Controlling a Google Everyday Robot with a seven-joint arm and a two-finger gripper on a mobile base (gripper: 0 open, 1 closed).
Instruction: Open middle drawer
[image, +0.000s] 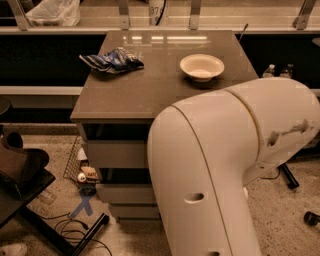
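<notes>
The cabinet's three pale drawer fronts show below the brown tabletop (150, 90). The middle drawer (122, 193) is the second front down; only its left part shows and it looks slightly open. Its handle is hidden behind my large white arm (225, 170), which fills the lower right of the view. The taller top drawer (117, 153) and the lowest drawer (134, 211) sit above and below it. My gripper is not in view; it is hidden by the arm or outside the picture.
A white bowl (201, 66) and a blue crumpled bag (112, 60) lie on the tabletop. A wire basket with small items (80, 165) leans at the cabinet's left. A dark stand (22, 175) and cables are on the floor at left. Bottles (274, 70) stand at right.
</notes>
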